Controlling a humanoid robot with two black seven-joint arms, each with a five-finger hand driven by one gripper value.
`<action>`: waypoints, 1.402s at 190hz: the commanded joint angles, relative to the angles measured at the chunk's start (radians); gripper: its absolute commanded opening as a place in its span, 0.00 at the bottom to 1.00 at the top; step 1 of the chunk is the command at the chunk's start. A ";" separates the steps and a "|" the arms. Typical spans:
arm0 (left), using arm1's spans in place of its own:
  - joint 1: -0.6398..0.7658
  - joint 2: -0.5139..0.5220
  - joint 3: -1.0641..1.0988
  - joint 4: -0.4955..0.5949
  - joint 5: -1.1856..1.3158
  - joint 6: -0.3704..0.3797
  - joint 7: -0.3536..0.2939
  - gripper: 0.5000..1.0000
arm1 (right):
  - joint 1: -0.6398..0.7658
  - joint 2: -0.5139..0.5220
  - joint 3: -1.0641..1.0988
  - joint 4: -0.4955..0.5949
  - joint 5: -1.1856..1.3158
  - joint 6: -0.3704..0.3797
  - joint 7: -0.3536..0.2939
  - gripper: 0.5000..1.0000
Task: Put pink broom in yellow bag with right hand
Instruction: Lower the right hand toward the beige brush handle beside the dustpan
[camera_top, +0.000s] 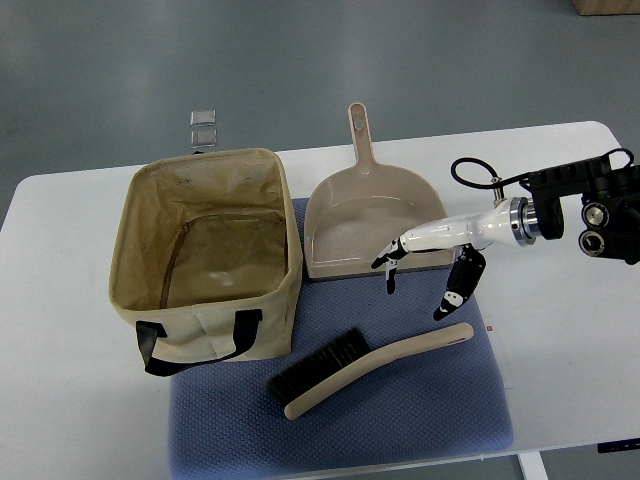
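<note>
A pale pink broom (375, 366) with black bristles lies on the blue mat (230, 440), handle pointing right. The yellow fabric bag (205, 255) stands open and empty at the left, its black handle facing the front. My right hand (425, 270) reaches in from the right and hovers above the broom's handle, over the front edge of the dustpan. Its fingers are spread and point down, holding nothing. The left arm does not show.
A pink dustpan (365, 215) lies behind the broom, handle pointing away. Two small clear squares (203, 128) sit on the floor beyond the white table (60, 400). The table's far edge runs just behind the bag.
</note>
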 joint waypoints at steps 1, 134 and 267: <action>0.000 0.000 0.000 0.000 0.000 0.000 0.000 1.00 | -0.052 0.001 0.044 0.019 0.000 -0.010 0.000 0.86; 0.000 0.000 0.000 0.000 0.000 0.000 0.000 1.00 | -0.205 0.006 0.071 0.012 -0.137 -0.180 -0.011 0.86; 0.000 0.000 0.000 0.000 0.000 0.000 0.000 1.00 | -0.247 -0.002 0.071 0.004 -0.287 -0.255 -0.020 0.86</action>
